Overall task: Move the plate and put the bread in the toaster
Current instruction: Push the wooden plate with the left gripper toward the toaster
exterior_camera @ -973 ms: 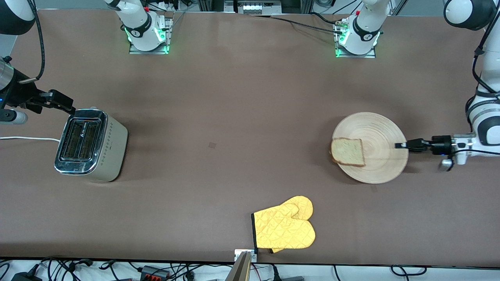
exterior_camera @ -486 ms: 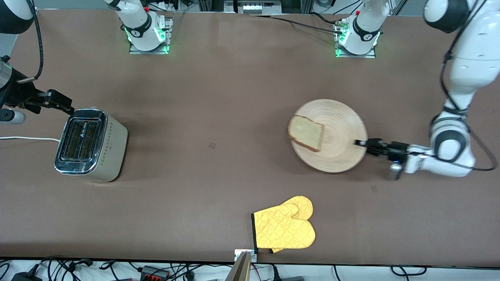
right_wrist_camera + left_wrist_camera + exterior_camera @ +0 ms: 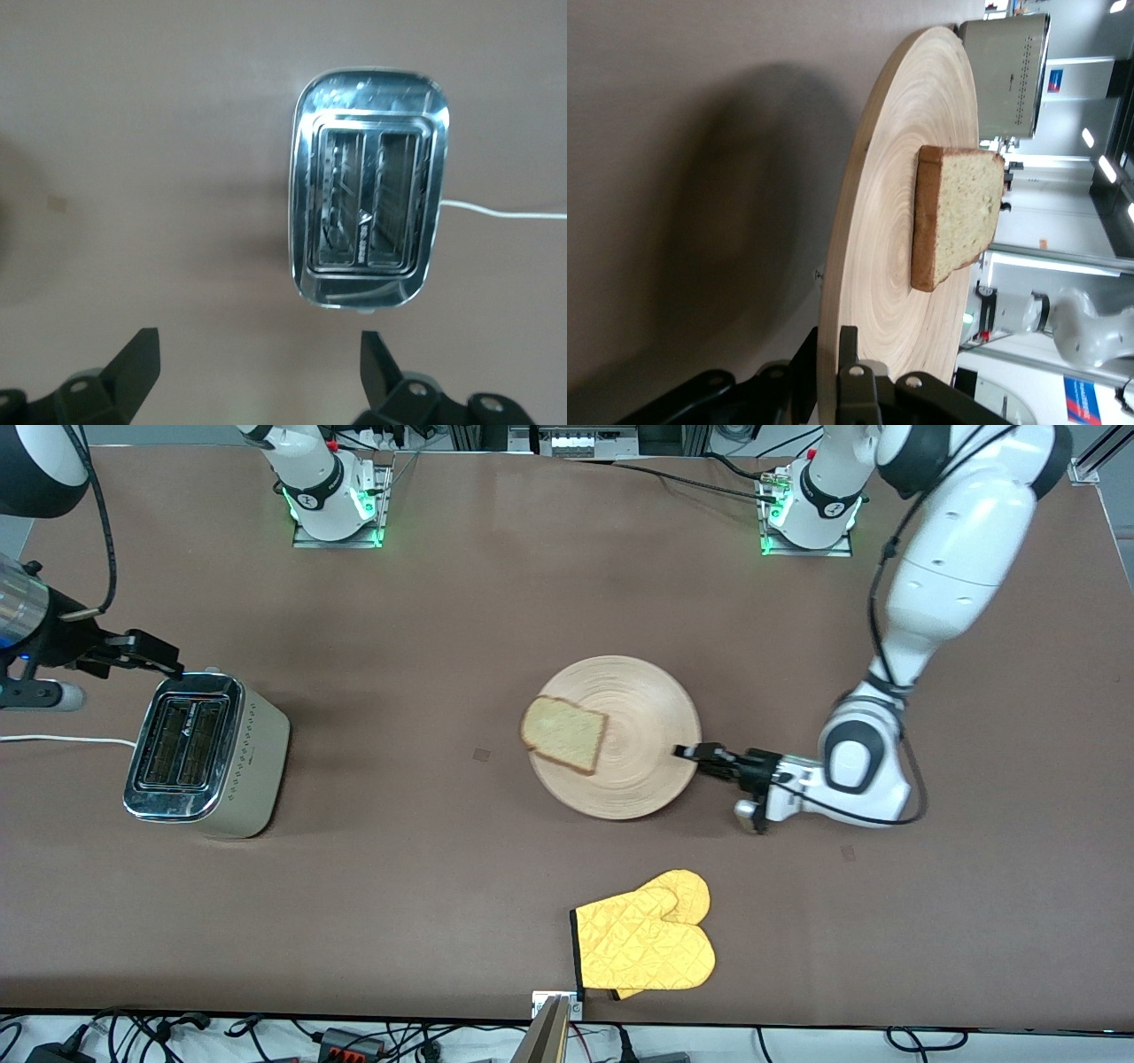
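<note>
The left claw (image 3: 687,753) was clamped shut on the rim of the plate (image 3: 638,779), at the edge toward the left arm's end of the bench (image 3: 443,584). The plate sat near the bench's middle, with the bread (image 3: 564,734) lying on the part of it toward the toaster (image 3: 208,755), one corner overhanging the rim. In the left wrist view the plate (image 3: 877,292) appeared to ride just above the bench rather than drag on it, though that angle made it hard to be sure.

The step in hand looked like carrying the plate toward the toaster. To do it well, the plate needed to travel level and slowly, because the slice lay loose and already hung past the edge; any tilt or jerk toward the toaster could slide it off. A one-sided pinch on a wide plate also tends to droop, so the grip wanted to stay firm until the plate was set down flat, well short of the yellow oven mitt (image 3: 645,941) nearer the front camera.

The right claw (image 3: 257,372) hung wide open beside the toaster (image 3: 368,190), over its end toward the arm bases, holding nothing and waiting. The plate was best set down within its easy reach of the bread.
</note>
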Robot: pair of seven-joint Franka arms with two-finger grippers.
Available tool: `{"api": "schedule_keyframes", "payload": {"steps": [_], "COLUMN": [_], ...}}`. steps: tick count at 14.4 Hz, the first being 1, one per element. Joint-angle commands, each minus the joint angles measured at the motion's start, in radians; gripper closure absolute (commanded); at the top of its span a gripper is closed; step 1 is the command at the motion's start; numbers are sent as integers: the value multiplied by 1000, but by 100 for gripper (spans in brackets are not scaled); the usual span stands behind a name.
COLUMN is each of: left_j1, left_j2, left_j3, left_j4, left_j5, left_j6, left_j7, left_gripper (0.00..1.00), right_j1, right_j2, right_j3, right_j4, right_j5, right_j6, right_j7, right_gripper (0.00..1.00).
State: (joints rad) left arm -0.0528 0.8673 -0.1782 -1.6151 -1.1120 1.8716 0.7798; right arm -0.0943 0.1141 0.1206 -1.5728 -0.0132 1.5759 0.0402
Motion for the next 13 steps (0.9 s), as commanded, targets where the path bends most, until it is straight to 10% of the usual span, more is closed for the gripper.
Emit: {"api": "schedule_keyframes", "payload": {"steps": [1,7,8,9,10,13], "left_j1": [-97,-234,-229,-222,-216,-155], "left_j2": [-13,24,22,21,12,-25], "left_j3": [5,5,6,6,9,38], "left_j4": [-23,-22,-22,-23,-25,-17], "left_j5": [-124,-215,-215,-212,-207,-114], "left_j6": [96,247,244,239,233,122], "left_j7": [1,4,-2,7,7,6], "left_gripper": [99,92,69,14,0,0], "right_j1": [1,-2,2,7,11,27], "right_j2": [16,45,58,68,78,119], "right_j3": [1,-3,-1,1,4,2], "right_j4": [19,16,14,14,14,16], "right_j5": [54,73,73,73,78,261], "right_j6": [-31,-34,-33,-24,-31,-5], "right_j7": [6,-23,-22,-20,-4,79], "right_gripper": [0,0,0,0,0,0]}}
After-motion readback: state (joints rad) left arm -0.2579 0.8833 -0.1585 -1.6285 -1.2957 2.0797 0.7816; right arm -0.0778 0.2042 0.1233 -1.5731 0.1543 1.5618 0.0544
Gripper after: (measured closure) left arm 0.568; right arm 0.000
